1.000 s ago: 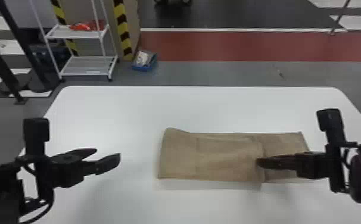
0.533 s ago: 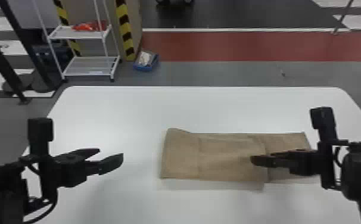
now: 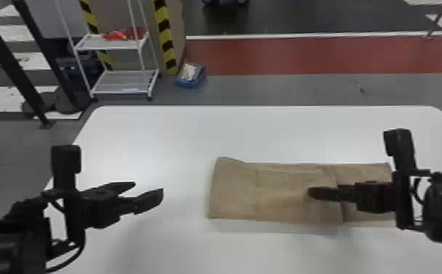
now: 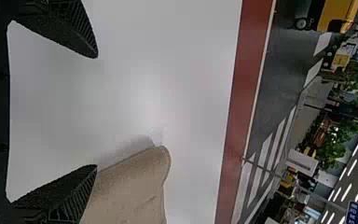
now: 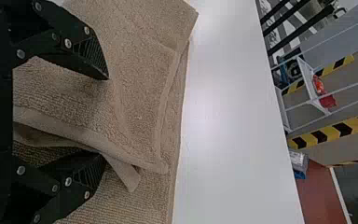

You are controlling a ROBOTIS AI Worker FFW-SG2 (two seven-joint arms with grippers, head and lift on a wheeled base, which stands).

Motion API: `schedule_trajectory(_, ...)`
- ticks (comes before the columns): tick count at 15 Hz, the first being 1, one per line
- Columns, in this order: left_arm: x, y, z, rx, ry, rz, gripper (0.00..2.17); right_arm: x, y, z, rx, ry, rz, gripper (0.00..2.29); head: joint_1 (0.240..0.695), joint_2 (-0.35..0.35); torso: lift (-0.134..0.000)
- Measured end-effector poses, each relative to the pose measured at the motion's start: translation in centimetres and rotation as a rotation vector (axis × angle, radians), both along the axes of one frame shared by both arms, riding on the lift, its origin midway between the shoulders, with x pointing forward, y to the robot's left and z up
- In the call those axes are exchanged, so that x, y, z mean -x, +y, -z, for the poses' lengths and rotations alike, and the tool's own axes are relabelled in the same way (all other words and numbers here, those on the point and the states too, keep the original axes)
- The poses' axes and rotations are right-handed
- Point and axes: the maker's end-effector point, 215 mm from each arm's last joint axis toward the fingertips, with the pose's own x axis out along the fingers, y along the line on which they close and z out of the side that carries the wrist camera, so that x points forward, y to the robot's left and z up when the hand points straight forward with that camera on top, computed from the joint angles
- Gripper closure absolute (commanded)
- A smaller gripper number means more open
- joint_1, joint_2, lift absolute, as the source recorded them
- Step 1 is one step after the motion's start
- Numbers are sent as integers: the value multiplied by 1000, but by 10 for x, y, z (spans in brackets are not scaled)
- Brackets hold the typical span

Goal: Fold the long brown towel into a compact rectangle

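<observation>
Right pincer (image 5: 106,119): fingers parted, clamped on nothing, with the towel's flap edge between them; whether either finger touches cloth I cannot tell.
Left pincer (image 3: 148,187): parted and empty, parked above the table (image 3: 158,134) toward its left edge.
Towel (image 3: 282,196): lying lengthwise from about mid-table toward the right edge, doubled over itself, its upper flap ending short of the lower layer's right end.
Step in hand: probably squaring that flap, or taking its hem for another fold.
Doing it well: if gripping, pick up the flap's hem alone and leave the layer beneath flat; a deep bite could drag both. If releasing, back off gently so the soft cloth does not ride along. Tucking in the loose tip (image 5: 130,183) first should keep the rectangle tidy.
Spare hand: the left one could steady the folded end toward the left edge while the right one works.
Head view: gives the whole outline and the slightly flared corner toward the table's far edge; the right arm covers part of the free end.
Right wrist view: lays bare the stacked hems and that tip poking out from under the flap.
Left wrist view: gives the rounded thickness of the fold.
</observation>
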Motion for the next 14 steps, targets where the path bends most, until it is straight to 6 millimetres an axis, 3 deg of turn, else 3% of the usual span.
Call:
schedule_trajectory(1,0,1,1,-1,1,-1,36,-1,0,0,1,-5,-3,1642,695,80,-120)
schedule_trajectory(4,2,1,3,1,6,-2,36,-9,1,-8,8,-74,-22,1656,695,80,-120)
schedule_trajectory(9,4,6,6,0,13,-10,36,-13,-2,-53,3,-203,-43,1656,695,84,-120)
schedule_trajectory(12,5,4,8,4,18,-7,36,-10,-14,-19,84,-140,-39,1656,695,71,-120)
schedule_trajectory(14,5,4,8,4,18,-5,36,-15,-21,-16,86,-134,-30,1656,695,60,-120)
